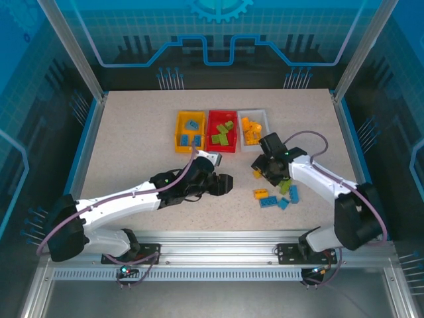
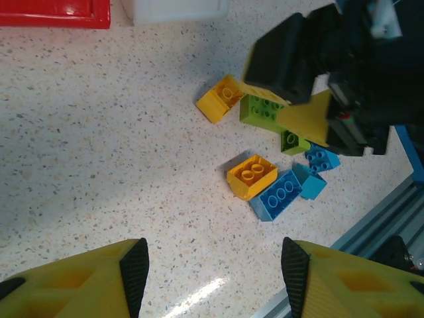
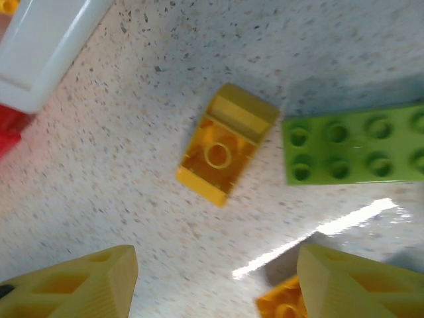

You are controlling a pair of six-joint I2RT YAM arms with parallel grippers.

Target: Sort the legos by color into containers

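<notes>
While the left pincer (image 2: pixel 213 268) and right pincer (image 3: pixel 215 265) gape empty, the speckled table (image 1: pixel 132 149) sits within blue walls (image 1: pixel 265 33).

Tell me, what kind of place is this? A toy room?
Probably a robot lab's test booth: a speckled table boxed in by metal posts and blue panels, with two robot arms bolted along its near rail.

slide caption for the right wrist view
Open right claw hovers over a yellow sloped brick beside a green brick.
</notes>
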